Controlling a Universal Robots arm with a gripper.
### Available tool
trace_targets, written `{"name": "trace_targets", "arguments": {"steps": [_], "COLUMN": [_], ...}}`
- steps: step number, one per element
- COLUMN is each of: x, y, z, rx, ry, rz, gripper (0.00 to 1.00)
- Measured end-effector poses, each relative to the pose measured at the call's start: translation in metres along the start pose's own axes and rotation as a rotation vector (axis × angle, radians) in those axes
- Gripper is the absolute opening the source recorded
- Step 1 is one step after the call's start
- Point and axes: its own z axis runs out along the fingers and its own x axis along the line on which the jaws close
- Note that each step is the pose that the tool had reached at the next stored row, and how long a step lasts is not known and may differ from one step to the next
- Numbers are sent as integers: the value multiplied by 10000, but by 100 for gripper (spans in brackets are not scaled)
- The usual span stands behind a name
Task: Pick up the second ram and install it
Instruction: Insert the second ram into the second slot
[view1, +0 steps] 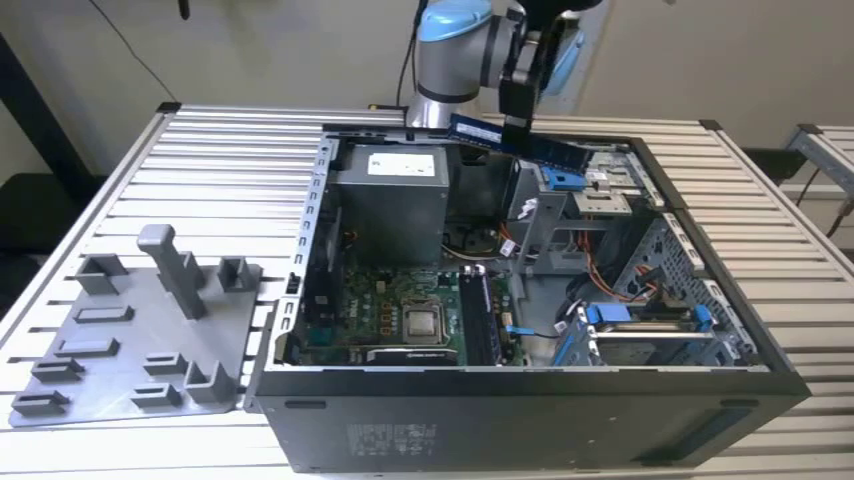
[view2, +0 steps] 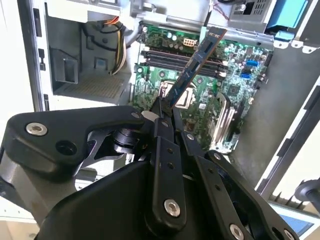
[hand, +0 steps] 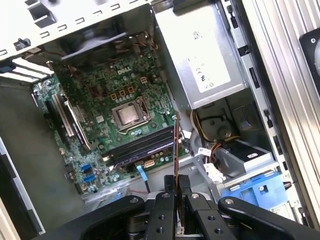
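A: Where's the second ram (view1: 550, 148), the long, thin, dark blue-green circuit stick?
B: Aloft over the rear of the open black metal computer case (view1: 534, 420), well above the green motherboard (view1: 387, 300). Gripper (view2: 165, 106) fingers (view2: 159, 120) pinch its flat faces.
A: Handling?
B: Likely light, stiff, brittle; hold by edges, never chips

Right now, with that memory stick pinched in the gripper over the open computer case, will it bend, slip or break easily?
The second ram is probably stiff: it juts straight out from the gripper without sagging. It looks thin and light, and it is held by one narrow pinch, so a knock might twist it. As a bare circuit board, it's likely fragile.
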Motion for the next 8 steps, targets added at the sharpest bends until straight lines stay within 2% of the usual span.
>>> {"name": "trace_targets", "arguments": {"steps": [8], "x": [0], "y": [0], "z": [3], "rx": [44], "ry": [2], "rz": [1088], "gripper": [14]}}
